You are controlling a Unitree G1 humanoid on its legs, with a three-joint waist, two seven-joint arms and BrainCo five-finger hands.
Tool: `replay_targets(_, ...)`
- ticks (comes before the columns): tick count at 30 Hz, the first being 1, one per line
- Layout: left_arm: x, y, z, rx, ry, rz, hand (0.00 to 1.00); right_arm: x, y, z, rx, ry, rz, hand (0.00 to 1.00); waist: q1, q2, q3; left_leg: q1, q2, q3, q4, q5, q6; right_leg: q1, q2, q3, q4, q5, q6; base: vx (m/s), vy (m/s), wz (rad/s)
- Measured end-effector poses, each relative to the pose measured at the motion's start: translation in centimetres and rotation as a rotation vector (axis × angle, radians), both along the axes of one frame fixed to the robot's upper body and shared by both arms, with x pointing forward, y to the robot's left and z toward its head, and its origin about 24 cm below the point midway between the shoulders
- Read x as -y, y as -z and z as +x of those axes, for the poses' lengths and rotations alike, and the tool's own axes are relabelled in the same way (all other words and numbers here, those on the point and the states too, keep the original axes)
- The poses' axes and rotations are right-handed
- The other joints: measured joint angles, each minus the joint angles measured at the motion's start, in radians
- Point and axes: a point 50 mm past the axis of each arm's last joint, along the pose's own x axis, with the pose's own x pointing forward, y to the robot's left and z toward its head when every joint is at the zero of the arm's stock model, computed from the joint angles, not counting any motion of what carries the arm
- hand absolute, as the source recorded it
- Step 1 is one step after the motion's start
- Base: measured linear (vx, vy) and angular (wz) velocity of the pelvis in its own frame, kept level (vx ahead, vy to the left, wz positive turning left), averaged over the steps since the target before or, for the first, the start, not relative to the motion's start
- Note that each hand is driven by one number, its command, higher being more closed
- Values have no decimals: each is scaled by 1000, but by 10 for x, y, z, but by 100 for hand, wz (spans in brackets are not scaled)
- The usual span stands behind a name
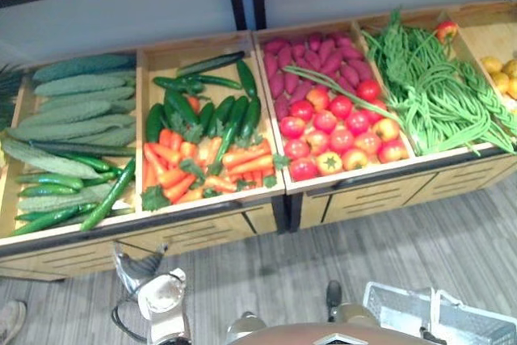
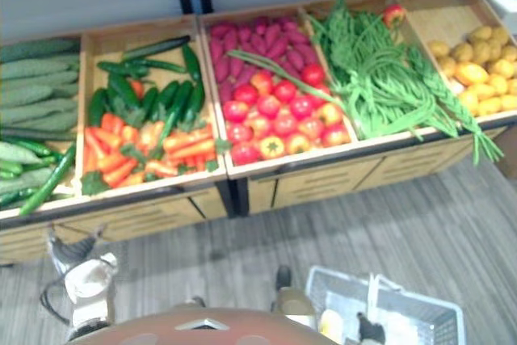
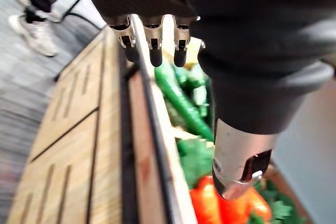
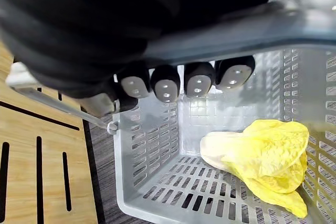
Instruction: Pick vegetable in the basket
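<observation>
Right hand (image 4: pixel 166 83): fingers curled round the grey bar handle (image 4: pixel 294 22) of the pale grey slotted plastic basket (image 4: pixel 152 150), at the lower right of the head views.
Vegetable: a yellow leafy cabbage head (image 4: pixel 262 150) lies on the basket's floor near one wall, with bare floor beside it.
Left hand (image 3: pixel 155 43): fingers straight, holding nothing, tips over the front edge of the wooden produce stand (image 1: pixel 210 208), orange carrots (image 1: pixel 210 163) just beyond.
Floor: a grey plank strip (image 1: pixel 388 240) lies open between stand and basket.
</observation>
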Motion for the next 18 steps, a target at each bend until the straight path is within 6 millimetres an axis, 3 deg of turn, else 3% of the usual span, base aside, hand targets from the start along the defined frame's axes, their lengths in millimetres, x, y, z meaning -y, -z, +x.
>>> replay_targets(3,-4,-21,9,37,27,123,0,0,-1,4,6,-31,-3,100,-11,1,-2,17,3,26,0,-2,-5,0,4,18,0,1,0,54,10,-22)
replay_targets(8,-11,-75,40,155,150,385,0,1,-3,13,16,-110,-23,100,-19,2,-2,32,9,62,7,-20,-10,-2,16,56,-1,3,0,40,-1,-20)
replay_targets(12,-9,-86,52,177,206,429,0,7,-5,19,24,-134,-38,100,-21,4,-2,40,7,84,6,-25,-12,-10,19,69,-1,3,0,20,-5,-17)
replay_targets(18,0,-73,82,67,416,446,0,13,-9,40,53,-209,-65,100,-44,9,0,6,0,96,14,-26,-11,-53,12,82,0,12,2,-16,-24,-6)
